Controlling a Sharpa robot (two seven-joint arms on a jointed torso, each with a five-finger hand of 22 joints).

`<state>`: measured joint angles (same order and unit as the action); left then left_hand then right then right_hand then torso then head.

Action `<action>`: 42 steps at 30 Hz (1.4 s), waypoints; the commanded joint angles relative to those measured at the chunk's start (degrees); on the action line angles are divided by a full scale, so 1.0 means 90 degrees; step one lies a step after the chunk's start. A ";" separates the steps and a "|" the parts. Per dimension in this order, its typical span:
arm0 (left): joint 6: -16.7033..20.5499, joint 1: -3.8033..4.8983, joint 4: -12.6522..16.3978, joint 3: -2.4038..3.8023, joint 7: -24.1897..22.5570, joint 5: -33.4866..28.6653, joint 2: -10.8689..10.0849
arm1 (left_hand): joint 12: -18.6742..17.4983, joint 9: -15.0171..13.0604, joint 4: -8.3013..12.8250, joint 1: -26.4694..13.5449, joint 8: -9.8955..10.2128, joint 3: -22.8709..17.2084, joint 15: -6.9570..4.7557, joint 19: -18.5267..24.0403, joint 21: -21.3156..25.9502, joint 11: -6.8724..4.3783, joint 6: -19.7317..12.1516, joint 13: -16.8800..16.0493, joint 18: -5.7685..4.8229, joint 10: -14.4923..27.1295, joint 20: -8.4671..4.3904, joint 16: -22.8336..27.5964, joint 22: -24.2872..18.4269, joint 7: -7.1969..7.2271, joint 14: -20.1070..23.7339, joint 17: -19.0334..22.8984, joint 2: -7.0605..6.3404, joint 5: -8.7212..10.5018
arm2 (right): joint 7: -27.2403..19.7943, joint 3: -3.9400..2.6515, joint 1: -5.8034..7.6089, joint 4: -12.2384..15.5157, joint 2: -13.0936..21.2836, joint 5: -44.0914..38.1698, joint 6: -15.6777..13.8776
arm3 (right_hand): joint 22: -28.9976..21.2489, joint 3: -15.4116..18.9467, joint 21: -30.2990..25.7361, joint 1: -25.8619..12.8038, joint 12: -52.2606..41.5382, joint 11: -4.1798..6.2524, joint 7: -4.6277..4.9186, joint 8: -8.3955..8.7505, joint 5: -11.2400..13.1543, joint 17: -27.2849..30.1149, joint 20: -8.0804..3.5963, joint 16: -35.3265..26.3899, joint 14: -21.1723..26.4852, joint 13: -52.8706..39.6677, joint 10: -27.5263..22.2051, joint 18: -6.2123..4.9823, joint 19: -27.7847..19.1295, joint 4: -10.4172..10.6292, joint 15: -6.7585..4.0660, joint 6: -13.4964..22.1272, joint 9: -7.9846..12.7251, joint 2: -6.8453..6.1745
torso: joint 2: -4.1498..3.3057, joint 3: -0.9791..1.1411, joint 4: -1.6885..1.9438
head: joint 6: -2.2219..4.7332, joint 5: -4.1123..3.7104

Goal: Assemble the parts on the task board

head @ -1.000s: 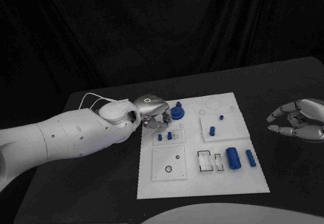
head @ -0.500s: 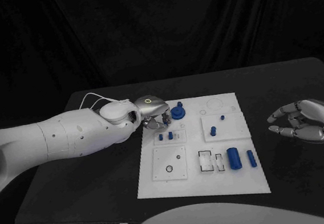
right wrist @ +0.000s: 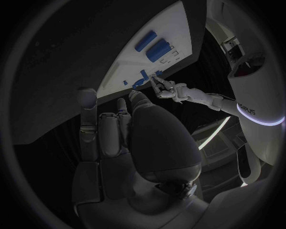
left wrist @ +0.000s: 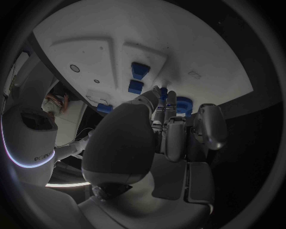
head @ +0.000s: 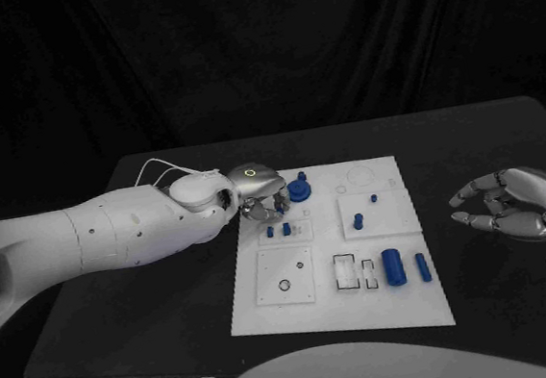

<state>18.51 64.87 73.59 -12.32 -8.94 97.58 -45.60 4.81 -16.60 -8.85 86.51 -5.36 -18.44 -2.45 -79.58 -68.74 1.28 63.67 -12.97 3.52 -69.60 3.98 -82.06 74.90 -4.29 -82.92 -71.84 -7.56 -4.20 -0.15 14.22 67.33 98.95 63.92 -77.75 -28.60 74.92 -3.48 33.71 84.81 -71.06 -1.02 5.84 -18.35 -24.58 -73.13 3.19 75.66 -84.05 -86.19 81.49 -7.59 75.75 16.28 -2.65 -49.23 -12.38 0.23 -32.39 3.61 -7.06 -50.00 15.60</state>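
While left hand (head: 261, 196) touches task board (head: 342, 309) | right hand (head: 517, 204) hovers apart, empty

Your right hand (right wrist: 128, 138) hangs over the black table (right wrist: 77, 52), fingers (right wrist: 89, 114) curled loosely, holding nothing. Across from it lies the white task board (right wrist: 152, 52) with two blue cylinders (right wrist: 152, 45), where your left hand (right wrist: 164, 88) reaches small blue parts (right wrist: 143, 76).

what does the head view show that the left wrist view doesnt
Head view: the whole right hand hanging over the table beside the board, and the whole big cylinder at the board's near edge. Left wrist view: the left hand's fingers from behind. Both share the left hand at the board's far left corner and the blue parts beside it.
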 commanded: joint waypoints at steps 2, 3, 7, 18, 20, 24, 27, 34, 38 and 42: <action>-0.0049 -0.0027 0.0000 -0.0003 -0.0046 0.0010 0.0029 | -0.0044 0.0005 -0.0043 -0.0042 0.0018 -0.0004 0.0000 0.0032 0.0035 0.0028 0.0035 0.0005 0.0101 -0.0012 -0.0007 0.0030 0.1018 -0.0012 0.0032 0.0005 -0.0013 0.0036 | 0.0061 -0.0003 -0.0017 -0.0004 -0.0010 -0.0013 0.0039 | 0.0397 -0.0027 -0.0026 -0.0008 0.0049 0.0045 -0.0009 -0.0028 0.0037 0.0004 0.0016 -0.0040 -0.0144 0.1323 -0.0016 -0.0088 -0.0015 0.0009 -0.0044 -0.0033 0.0010 0.0046 | -0.0002 -0.0001 0.0004 | 0.0000 0.0000; -0.0045 -0.0027 -0.0002 -0.0003 -0.0047 0.0010 0.0034 | -0.0044 0.0005 -0.0043 -0.0042 0.0018 -0.0004 0.0000 0.0032 0.0035 0.0028 0.0035 0.0005 0.0101 -0.0012 -0.0007 0.0030 0.1018 -0.0012 0.0032 0.0005 -0.0013 0.0036 | 0.0062 -0.0003 -0.0017 -0.0005 -0.0011 -0.0013 0.0041 | 0.0397 -0.0027 -0.0026 -0.0008 0.0049 0.0045 -0.0009 -0.0028 0.0037 0.0004 0.0016 -0.0040 -0.0144 0.1323 -0.0016 -0.0088 -0.0015 0.0009 -0.0044 -0.0033 0.0010 0.0046 | -0.0002 -0.0002 0.0002 | 0.0000 0.0003; -0.0055 -0.0029 -0.0018 -0.0003 -0.0040 0.0010 0.0051 | -0.0045 0.0006 -0.0044 -0.0042 0.0019 -0.0007 0.0000 0.0036 0.0043 0.0027 0.0035 0.0006 0.0103 -0.0014 -0.0007 0.0030 0.1016 -0.0011 0.0031 0.0004 -0.0008 0.0037 | 0.0068 -0.0003 -0.0018 -0.0004 -0.0010 -0.0013 0.0050 | 0.0397 -0.0028 -0.0033 -0.0011 0.0053 0.0044 -0.0009 -0.0028 0.0041 0.0005 0.0016 -0.0042 -0.0144 0.1326 -0.0017 -0.0088 -0.0016 0.0010 -0.0043 -0.0033 0.0010 0.0050 | -0.0002 -0.0003 -0.0003 | 0.0000 0.0007; -0.0235 -0.0035 -0.0062 -0.0003 0.0179 0.0010 0.0056 | -0.0138 0.0232 -0.0162 -0.0326 0.0205 0.0128 0.0078 0.0157 0.0295 0.0149 -0.1018 0.0175 0.0138 0.0629 0.0048 0.0128 0.0960 0.0340 0.0150 0.0195 -0.0271 0.0102 | 0.0068 -0.0003 -0.0021 0.0005 0.0004 -0.0013 0.0049 | 0.0398 -0.0027 -0.0031 -0.0018 0.0056 0.0043 -0.0007 -0.0027 0.0048 0.0015 0.0017 -0.0051 -0.0141 0.1328 -0.0018 -0.0088 -0.0014 0.0013 -0.0042 -0.0032 0.0011 0.0052 | 0.0000 0.0002 0.0005 | 0.0000 0.0016; -0.0218 -0.0036 -0.0071 -0.0003 0.0239 0.0010 0.0048 | -0.0133 0.0333 -0.0183 -0.0432 0.0206 0.0267 0.0127 0.0204 0.0402 0.0223 -0.1507 0.0194 0.0154 0.0972 0.0096 0.0170 0.0939 0.0442 0.0213 0.0282 -0.0300 0.0126 | 0.0065 -0.0003 -0.0022 0.0007 0.0007 -0.0013 0.0045 | 0.0398 -0.0027 -0.0031 -0.0018 0.0056 0.0043 -0.0007 -0.0027 0.0048 0.0015 0.0017 -0.0051 -0.0141 0.1328 -0.0018 -0.0088 -0.0014 0.0013 -0.0042 -0.0032 0.0011 0.0052 | 0.0000 0.0002 0.0003 | 0.0000 0.0013; -0.0072 -0.0038 -0.0089 -0.0003 0.0254 0.0010 0.0016 | -0.0114 0.0398 -0.0173 -0.0494 0.0195 0.0465 0.0162 0.0289 0.0589 0.0257 -0.1850 0.0142 0.0188 0.1344 0.0141 0.0223 0.0899 0.0509 0.0301 0.0396 -0.0258 0.0128 | 0.0053 -0.0003 -0.0022 0.0018 0.0026 -0.0013 0.0028 | 0.0395 -0.0020 -0.0050 -0.0026 0.0060 0.0044 -0.0004 -0.0022 0.0056 0.0017 0.0018 -0.0054 -0.0140 0.1331 -0.0020 -0.0090 -0.0018 0.0013 -0.0041 -0.0023 0.0014 0.0041 | 0.0000 -0.0002 0.0001 | 0.0000 0.0002; 0.0253 -0.0038 -0.0095 -0.0002 0.0154 0.0010 -0.0033 | -0.0083 0.0418 -0.0211 -0.0551 0.0190 0.0575 0.0159 0.0279 0.0579 0.0249 -0.1953 0.0087 0.0186 0.1395 0.0145 0.0210 0.0906 0.0550 0.0300 0.0379 -0.0271 0.0153 | 0.0044 -0.0003 -0.0022 0.0032 0.0059 -0.0013 0.0006 | 0.0398 -0.0018 -0.0039 -0.0029 0.0061 0.0044 -0.0003 -0.0021 0.0058 0.0017 0.0018 -0.0054 -0.0140 0.1332 -0.0020 -0.0088 -0.0015 0.0014 -0.0041 -0.0020 0.0015 0.0037 | -0.0005 -0.0006 0.0009 | 0.0000 -0.0022; 0.1080 -0.0031 -0.0096 0.0000 -0.0107 0.0010 -0.0181 | 0.0012 0.0417 -0.0313 -0.0577 0.0148 0.0704 0.0117 0.0245 0.0532 0.0180 -0.1960 -0.0022 0.0179 0.1297 0.0118 0.0172 0.0923 0.0639 0.0262 0.0323 -0.0288 0.0162 | 0.0070 -0.0004 -0.0018 0.0081 0.0133 -0.0013 -0.0010 | 0.0397 -0.0014 -0.0047 -0.0034 0.0090 0.0046 -0.0002 -0.0019 0.0060 0.0023 0.0019 -0.0060 -0.0138 0.1355 -0.0033 -0.0089 -0.0017 0.0014 -0.0041 -0.0018 0.0016 0.0031 | -0.0004 -0.0018 0.0006 | 0.0000 -0.0032; 0.1450 0.0033 -0.0095 0.0001 -0.0274 0.0010 -0.0322 | 0.0122 0.0367 -0.0383 -0.0496 0.0030 0.0709 0.0069 0.0300 0.0654 0.0103 -0.1721 -0.0139 0.0200 0.1140 0.0076 0.0230 0.0893 0.0609 0.0318 0.0440 -0.0230 0.0162 | 0.0126 -0.0004 0.0006 0.0150 0.0195 -0.0013 -0.0023 | 0.0397 -0.0014 -0.0049 -0.0034 0.0116 0.0047 -0.0003 -0.0020 0.0060 0.0032 0.0019 -0.0068 -0.0135 0.1376 -0.0045 -0.0089 -0.0017 0.0013 -0.0042 -0.0019 0.0016 0.0029 | -0.0002 -0.0029 0.0007 | 0.0000 0.0015; 0.1661 0.0266 -0.0061 0.0001 -0.0613 0.0009 -0.0511 | 0.0336 0.0305 -0.0537 -0.0496 -0.0125 0.0732 0.0013 0.0620 0.1239 -0.0035 -0.1353 -0.0285 0.0289 0.0922 0.0044 0.0608 0.0745 0.0634 0.0687 0.1081 -0.0246 0.0165 | 0.0209 -0.0005 0.0148 0.0217 0.0278 -0.0013 -0.0044 | 0.0393 -0.0023 -0.0086 -0.0023 0.0324 0.0059 -0.0012 -0.0027 0.0058 0.0061 0.0018 -0.0100 -0.0122 0.1535 -0.0145 -0.0095 -0.0027 0.0008 -0.0047 -0.0030 0.0015 0.0026 | -0.0014 -0.0042 0.0032 | 0.0000 0.0068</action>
<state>28.52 66.54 72.82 -12.46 -10.21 97.61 -49.93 7.70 -13.81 -13.53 82.09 -6.34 -11.86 -2.32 -74.22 -58.04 1.13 51.20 -15.42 5.31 -61.13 4.39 -76.89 74.90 1.36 -77.02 -62.64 -9.84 -2.94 0.14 14.28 68.14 100.60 66.17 -77.74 -28.45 74.92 -3.48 33.20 84.72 -69.62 -0.56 5.84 -18.35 -24.35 -72.58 3.19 75.03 -84.08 -87.02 80.57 -7.60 75.75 16.28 -2.59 -49.23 -12.33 0.13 -32.43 3.35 -6.93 -50.00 15.91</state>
